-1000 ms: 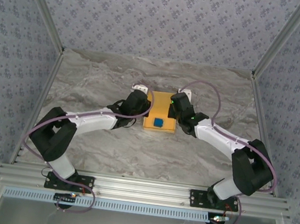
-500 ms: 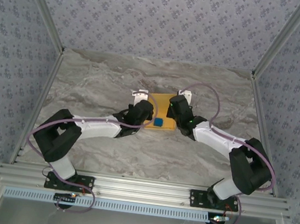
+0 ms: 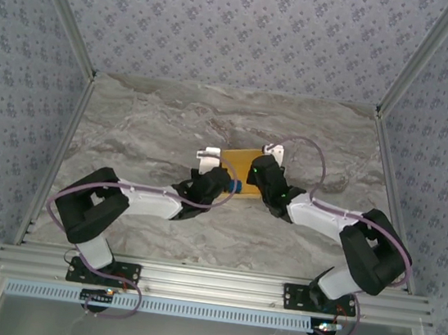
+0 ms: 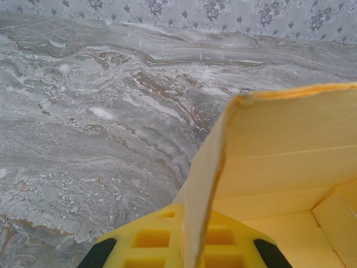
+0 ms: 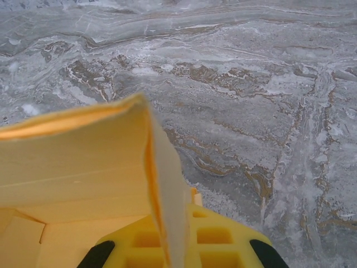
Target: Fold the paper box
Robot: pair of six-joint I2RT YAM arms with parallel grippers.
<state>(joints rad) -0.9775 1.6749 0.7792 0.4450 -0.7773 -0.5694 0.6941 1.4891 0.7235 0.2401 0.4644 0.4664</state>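
1. Since a second ago both arms have drawn their wrists toward the near side. The paper box (image 3: 240, 158) now shows less of its face from above, with its far part raised.
2. The box lies at mid-tabletop (image 3: 147, 124), between the wrists of the left arm (image 3: 150, 197) and the right arm (image 3: 325, 218).
3. The left jaws are clamped on the box's left wall. In the left wrist view the card's thin edge runs up from between the yellow pads (image 4: 117, 251).
4. The right jaws are clamped on the right wall in the same way, the card edge rising between their pads (image 5: 223, 245).
5. Both wrist views look into the box and show a pale yellow floor, an upright far wall and a folded inner flap at the corner.
6. A blue cube (image 3: 235, 186) sits at the box's near edge, between the two wrists. Earlier it lay near the same edge. Whether it rests inside now cannot be told.
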